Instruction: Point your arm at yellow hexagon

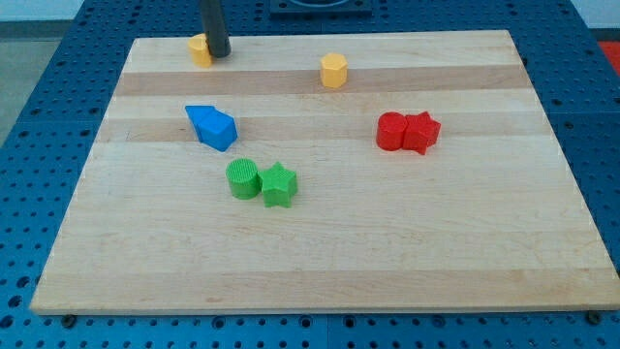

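My tip (220, 54), bare and holding nothing, touches another yellow block (200, 48); next it needs to travel right to the yellow hexagon (333, 71).

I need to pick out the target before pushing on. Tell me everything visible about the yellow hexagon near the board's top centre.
The yellow hexagon is a small, matte, plastic-looking prism standing upright on the wooden board near the view's top, right of centre. It stands alone, touching no other block. My tip is far to its left, beside another yellow block at the top-left.
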Available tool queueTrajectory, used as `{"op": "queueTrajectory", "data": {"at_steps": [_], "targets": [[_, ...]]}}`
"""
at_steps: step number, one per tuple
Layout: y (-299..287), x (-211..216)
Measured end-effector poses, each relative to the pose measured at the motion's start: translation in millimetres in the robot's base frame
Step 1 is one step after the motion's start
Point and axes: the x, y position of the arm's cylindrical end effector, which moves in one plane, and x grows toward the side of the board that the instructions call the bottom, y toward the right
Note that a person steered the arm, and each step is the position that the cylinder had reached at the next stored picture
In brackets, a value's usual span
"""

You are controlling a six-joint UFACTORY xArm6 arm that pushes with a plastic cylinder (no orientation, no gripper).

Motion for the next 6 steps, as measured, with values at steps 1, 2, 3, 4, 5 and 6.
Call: {"op": "queueTrajectory", "data": {"at_steps": [1, 2, 3, 4, 5, 6], "targets": [[-23.7, 0.0], [-44.7, 0.0], [-47.3, 0.0], [1.9, 0.0], [61.2, 0.0], [119.1, 0.0]]}}
